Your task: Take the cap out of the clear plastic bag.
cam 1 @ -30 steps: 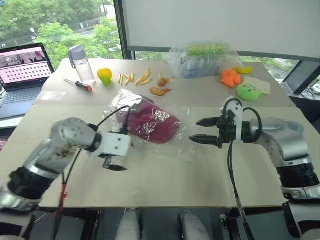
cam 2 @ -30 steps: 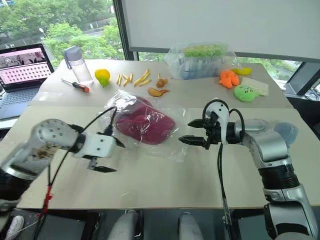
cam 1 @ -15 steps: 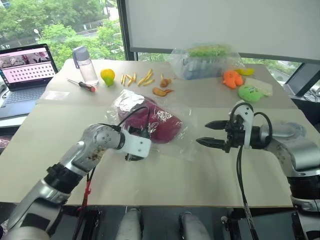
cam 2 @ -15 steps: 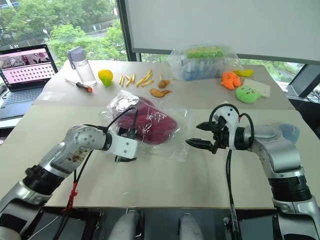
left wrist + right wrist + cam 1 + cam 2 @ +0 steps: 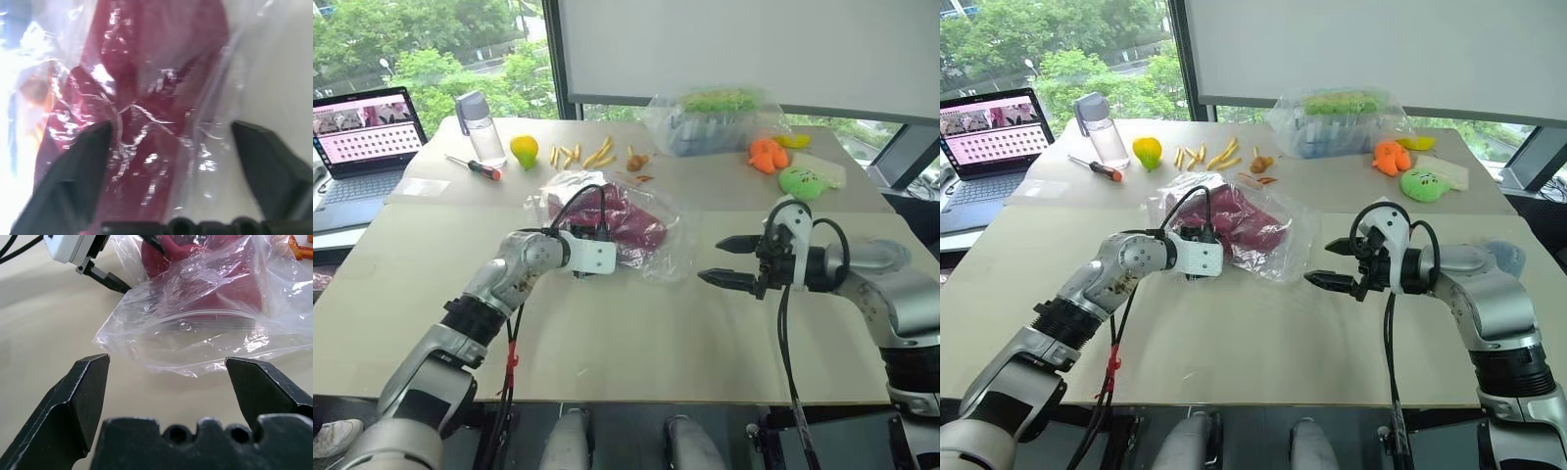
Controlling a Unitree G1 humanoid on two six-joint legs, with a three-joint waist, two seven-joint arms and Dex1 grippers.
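While the cap [image 5: 1239, 217] lies bagged on the desk [image 5: 1263, 333], the left gripper's [image 5: 168, 142] open jaws straddle the bag [image 5: 1283, 245]; the right gripper [image 5: 1335, 265], at 3 o'clock, waits agape, probably to pinch plastic.

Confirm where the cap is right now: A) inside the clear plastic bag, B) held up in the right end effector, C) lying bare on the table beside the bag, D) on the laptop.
A: the maroon cap shows through the wrinkled film of the clear plastic bag, which lies on the table.
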